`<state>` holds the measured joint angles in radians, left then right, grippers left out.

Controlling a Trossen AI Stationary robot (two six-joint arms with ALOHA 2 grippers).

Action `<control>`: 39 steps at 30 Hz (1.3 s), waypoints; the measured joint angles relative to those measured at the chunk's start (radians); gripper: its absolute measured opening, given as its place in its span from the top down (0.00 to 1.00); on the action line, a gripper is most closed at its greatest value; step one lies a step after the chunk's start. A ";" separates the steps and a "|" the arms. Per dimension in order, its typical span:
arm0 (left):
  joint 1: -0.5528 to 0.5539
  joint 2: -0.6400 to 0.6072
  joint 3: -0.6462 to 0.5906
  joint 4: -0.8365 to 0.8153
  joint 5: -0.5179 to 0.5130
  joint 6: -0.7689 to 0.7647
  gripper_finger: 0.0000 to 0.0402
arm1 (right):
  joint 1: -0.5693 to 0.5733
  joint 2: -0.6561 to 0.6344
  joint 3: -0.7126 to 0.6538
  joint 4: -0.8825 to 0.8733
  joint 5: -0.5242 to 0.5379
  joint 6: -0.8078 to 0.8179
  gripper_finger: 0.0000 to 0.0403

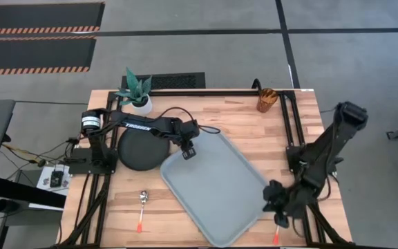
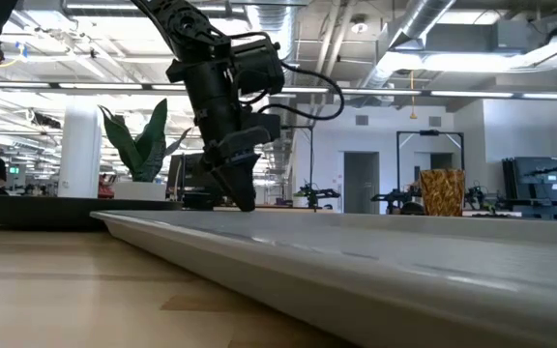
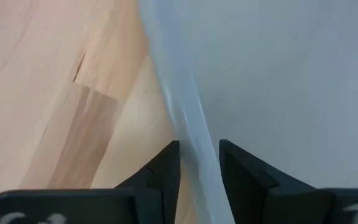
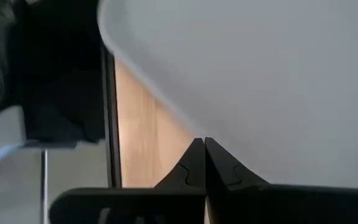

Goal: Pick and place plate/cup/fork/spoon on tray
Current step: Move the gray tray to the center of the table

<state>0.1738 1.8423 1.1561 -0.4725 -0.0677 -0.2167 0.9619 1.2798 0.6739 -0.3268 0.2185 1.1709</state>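
Note:
The pale grey-blue tray point(image 1: 216, 187) lies askew on the middle of the wooden table. My left gripper point(image 1: 188, 151) is at the tray's far-left corner, part open around its rim; it also shows in the low view point(image 2: 243, 198). My right gripper point(image 1: 276, 202) is shut, with its tips at the tray's right rim point(image 4: 185, 118). The black plate point(image 1: 140, 149) lies left of the tray. The spoon point(image 1: 142, 207) lies near the front left. The fork's red handle point(image 1: 276, 238) sticks out below my right gripper. The amber cup point(image 1: 265, 100) stands at the far right. My left gripper straddles the tray's raised rim point(image 3: 188, 127) at the far-left corner, one finger point(image 3: 166, 165) outside the tray and one point(image 3: 241, 168) inside. The fingers come from above, pointing down. The tray lies on the table. My right gripper's shut fingertips point(image 4: 194, 158) stand at the tray's right rim; I cannot tell whether they touch it.
A white pot with a green plant point(image 1: 137, 93) stands at the far left, behind the plate. Black frame rails point(image 1: 292, 128) run along the table's sides. Bare wood shows between the tray and the cup.

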 joint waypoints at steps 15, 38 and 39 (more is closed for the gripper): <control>-0.015 -0.017 0.000 0.003 0.002 0.056 0.76 | -0.068 0.213 0.020 -0.030 -0.220 0.123 0.98; -0.087 -0.017 0.000 -0.011 0.077 0.202 0.76 | -0.193 0.065 0.008 -0.556 0.005 0.247 0.98; -0.097 -0.017 0.000 -0.011 0.084 0.216 0.76 | -0.209 0.066 0.006 -0.562 0.010 0.235 0.98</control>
<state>0.0766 1.8252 1.1561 -0.4839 0.0161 -0.0011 0.7525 1.3457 0.6794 -0.8888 0.2281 1.4063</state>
